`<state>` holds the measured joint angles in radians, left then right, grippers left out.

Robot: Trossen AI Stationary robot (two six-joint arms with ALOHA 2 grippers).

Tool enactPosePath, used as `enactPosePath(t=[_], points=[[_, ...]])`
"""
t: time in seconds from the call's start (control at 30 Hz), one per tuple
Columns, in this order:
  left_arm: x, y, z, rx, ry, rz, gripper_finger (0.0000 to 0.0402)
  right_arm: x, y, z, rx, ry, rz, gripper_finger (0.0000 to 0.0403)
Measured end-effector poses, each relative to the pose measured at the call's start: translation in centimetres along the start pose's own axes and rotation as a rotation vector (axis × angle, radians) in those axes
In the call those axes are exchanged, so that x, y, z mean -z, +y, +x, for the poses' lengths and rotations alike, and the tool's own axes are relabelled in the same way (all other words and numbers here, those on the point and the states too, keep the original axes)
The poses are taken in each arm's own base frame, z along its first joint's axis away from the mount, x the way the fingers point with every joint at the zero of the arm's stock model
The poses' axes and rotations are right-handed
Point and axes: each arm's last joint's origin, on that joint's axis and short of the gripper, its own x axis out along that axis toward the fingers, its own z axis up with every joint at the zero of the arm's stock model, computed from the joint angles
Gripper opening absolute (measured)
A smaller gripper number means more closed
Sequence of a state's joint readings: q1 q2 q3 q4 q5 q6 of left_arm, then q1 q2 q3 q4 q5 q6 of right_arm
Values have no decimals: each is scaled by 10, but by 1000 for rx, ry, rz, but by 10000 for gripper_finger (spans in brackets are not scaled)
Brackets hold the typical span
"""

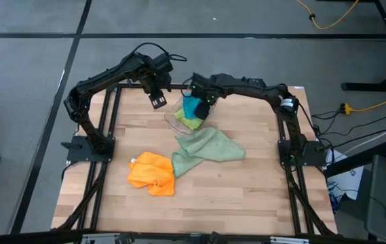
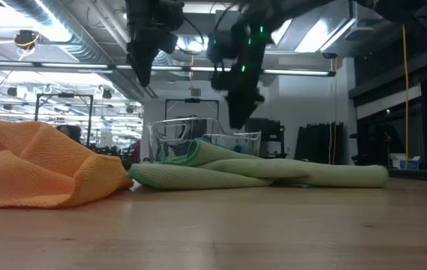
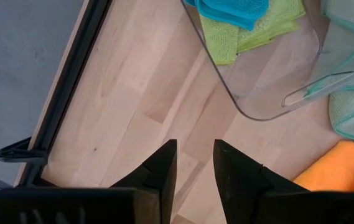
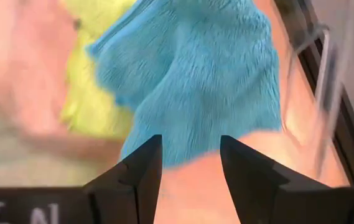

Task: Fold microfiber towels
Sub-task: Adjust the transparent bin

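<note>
The teal blue towel (image 1: 191,106) lies bunched in the clear plastic bin (image 1: 172,118), just above the centre of the high view. It rests on top of the lime green towel (image 1: 190,123), which fills the lower part of the bin. In the left wrist view both show at the top edge, teal over lime, behind the bin's curved clear wall.

The pale sage green towel (image 1: 209,150) lies crumpled on the table (image 1: 247,196) just below the bin, near the centre. Its teal-stitched hem shows in the left wrist view. The orange towel (image 1: 152,173) lies in a loose heap to the lower left of the sage one, and the two touch at the edges. In the low view the orange cloth fills the left foreground and the sage one stretches across the middle, with the bin behind them.

The right gripper (image 1: 205,108) hovers over the bin, directly above the teal towel. In its own wrist view its fingers (image 4: 142,168) stand apart, released, and the fuzzy teal cloth fills the frame beyond their tips. The left gripper (image 1: 158,102) hangs over bare wood to the left of the bin, its fingers (image 3: 161,168) parted by a narrow gap with nothing between them.

White lettering (image 4: 21,213) sits at the bottom left of the right wrist view. The frame edge cuts it off, so it cannot be read with certainty.
</note>
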<state>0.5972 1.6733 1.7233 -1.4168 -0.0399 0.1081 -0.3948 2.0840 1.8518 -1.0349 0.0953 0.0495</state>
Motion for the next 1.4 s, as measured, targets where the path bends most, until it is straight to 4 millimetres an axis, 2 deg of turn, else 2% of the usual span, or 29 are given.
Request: enactPosePath(t=[0.17, 0.27, 0.37, 0.5, 0.6, 0.73, 0.87, 0.97, 1.07, 1.27, 1.4], points=[[0, 0, 0, 1, -3, 0, 97, 11, 9, -48, -3, 102, -45, 165], [0, 0, 0, 5, -2, 0, 97, 28, 13, -66, 1, 223, -76, 165], [0, 0, 0, 5, 0, -1, 97, 41, 15, -77, 12, 265, -93, 165], [0, 0, 1, 5, 2, -25, 97, 55, 20, -67, 15, 287, -111, 165], [2, -3, 8, 9, 28, -26, 97, 77, 22, -57, 21, 362, -132, 165], [10, -6, 29, 21, 111, -25, 97, 116, 26, -44, 37, 477, -116, 165], [23, -12, 58, 95, 224, -29, 97, 153, 33, -39, 63, 484, -55, 165], [35, -25, 77, 188, 307, -21, 97, 173, 40, -35, 52, 416, -62, 165], [45, -42, 90, 285, 378, -36, 97, 178, 48, -24, 4, 246, -73, 165], [64, -74, 97, 279, 537, -40, 97, 154, 63, 5, -129, -211, -30, 165], [76, -86, 77, 257, 541, -22, 97, 134, 71, 17, -172, -392, -28, 165]])
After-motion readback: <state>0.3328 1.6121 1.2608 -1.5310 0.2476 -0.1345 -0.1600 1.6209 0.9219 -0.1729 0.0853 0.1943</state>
